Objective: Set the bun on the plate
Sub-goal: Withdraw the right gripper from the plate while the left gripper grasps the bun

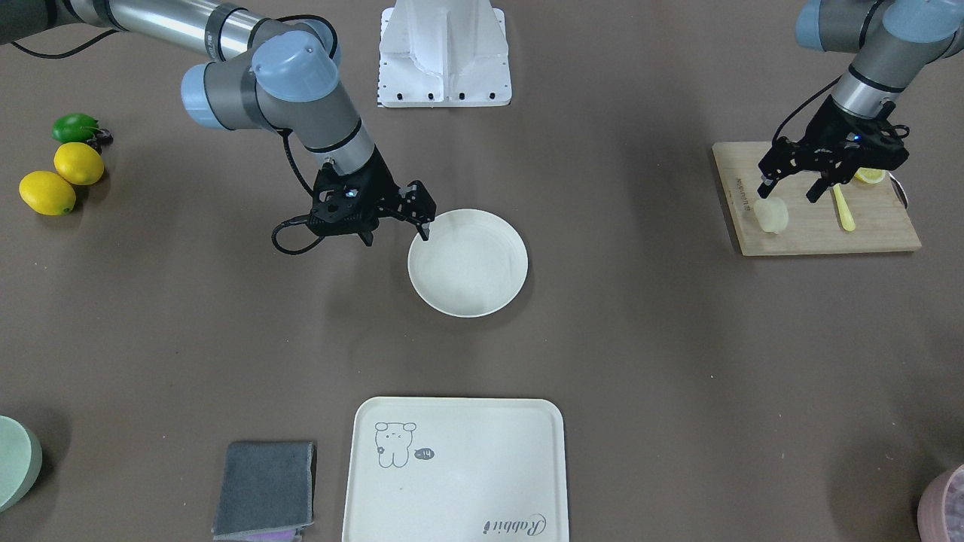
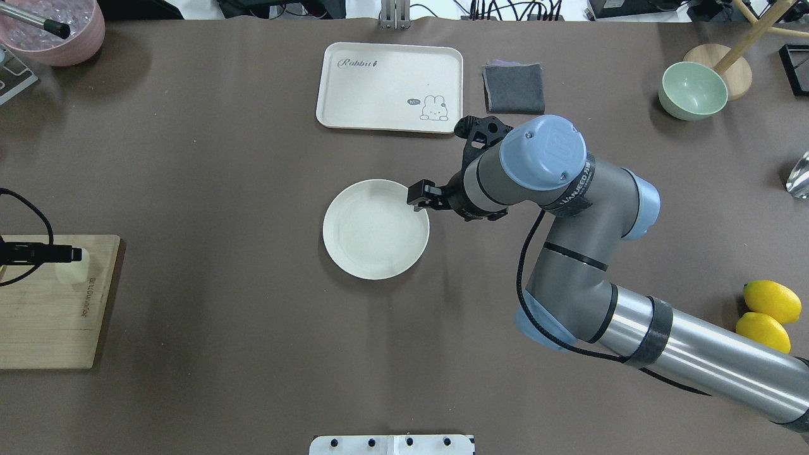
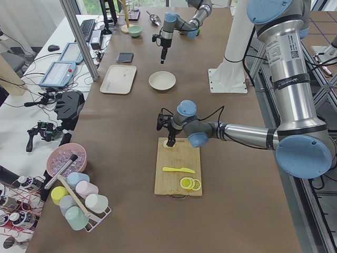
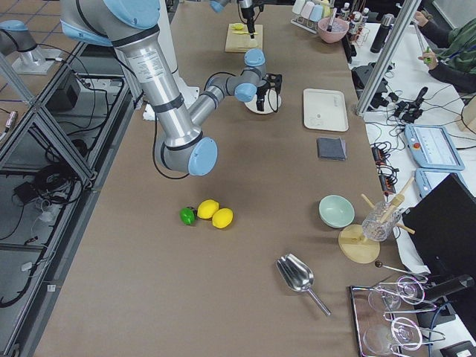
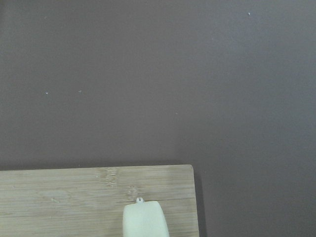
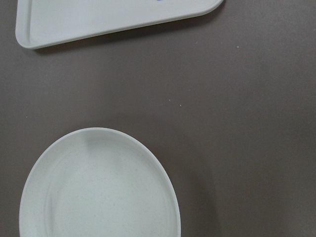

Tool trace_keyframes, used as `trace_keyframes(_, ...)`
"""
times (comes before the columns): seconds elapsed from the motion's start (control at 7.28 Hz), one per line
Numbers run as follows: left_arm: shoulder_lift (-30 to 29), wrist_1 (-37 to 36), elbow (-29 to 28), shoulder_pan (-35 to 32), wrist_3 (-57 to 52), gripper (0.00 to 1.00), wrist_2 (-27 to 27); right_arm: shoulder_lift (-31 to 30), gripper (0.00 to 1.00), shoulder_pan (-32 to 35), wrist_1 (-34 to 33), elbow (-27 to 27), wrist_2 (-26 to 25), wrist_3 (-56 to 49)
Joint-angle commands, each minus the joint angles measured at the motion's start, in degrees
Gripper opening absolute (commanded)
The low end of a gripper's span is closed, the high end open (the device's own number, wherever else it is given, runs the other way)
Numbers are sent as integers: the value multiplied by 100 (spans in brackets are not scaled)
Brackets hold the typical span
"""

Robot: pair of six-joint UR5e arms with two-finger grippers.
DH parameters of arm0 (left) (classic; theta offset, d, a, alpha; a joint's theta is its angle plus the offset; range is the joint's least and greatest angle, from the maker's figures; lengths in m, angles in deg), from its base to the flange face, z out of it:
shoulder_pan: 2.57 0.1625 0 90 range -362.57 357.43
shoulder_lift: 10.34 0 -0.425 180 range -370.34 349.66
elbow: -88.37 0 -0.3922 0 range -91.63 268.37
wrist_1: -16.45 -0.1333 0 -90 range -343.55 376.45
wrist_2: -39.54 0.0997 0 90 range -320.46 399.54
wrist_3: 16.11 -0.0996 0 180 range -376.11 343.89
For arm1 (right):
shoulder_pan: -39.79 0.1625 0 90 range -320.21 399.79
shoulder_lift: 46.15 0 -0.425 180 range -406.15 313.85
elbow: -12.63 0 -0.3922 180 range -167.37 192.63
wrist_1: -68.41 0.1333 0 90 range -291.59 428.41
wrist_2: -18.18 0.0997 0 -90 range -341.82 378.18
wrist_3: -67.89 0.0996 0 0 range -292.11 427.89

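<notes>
The bun, a pale cream lump, lies on the wooden cutting board near its corner. It also shows in the overhead view as the bun and at the bottom of the left wrist view as the bun. My left gripper hangs open just above the board, with one finger over the bun and nothing held. The round off-white plate sits mid-table with nothing on it. My right gripper is open and empty, with one fingertip over the plate's rim.
A yellow knife and two lemon slices share the board. A cream tray and a grey cloth lie beyond the plate. Two lemons and a lime sit at the table's right end, near a green bowl.
</notes>
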Motion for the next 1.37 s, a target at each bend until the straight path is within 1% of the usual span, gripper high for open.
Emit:
trace_keyframes(0.0,-9,-15,-150,207,-46,97,358,-49,99,82,5,-37,37,0)
trace_keyframes(0.14,-44,-7,-202,348,-46,97,457,-75,100,143,-3,-64,37,0)
trace_keyframes(0.27,-79,-7,-194,375,-46,88,449,-119,99,230,-3,-64,107,-8)
trace_keyframes(0.41,-106,-7,-203,410,-55,57,467,-154,99,257,-3,-55,142,-8)
trace_keyframes(0.55,-115,-7,-220,410,-81,54,467,-155,99,258,-3,-64,142,-8)
trace_keyframes(0.82,-115,-7,-221,428,-81,54,467,-207,99,284,-3,-81,142,0)
trace_keyframes(0.96,-115,2,-203,428,-81,46,467,-216,100,310,-3,-116,142,0)
trace_keyframes(1.1,-123,2,-203,419,-99,29,467,-225,99,328,-3,-117,142,0)
trace_keyframes(1.24,-115,2,-186,402,-116,0,467,-216,99,345,-3,-125,142,0)
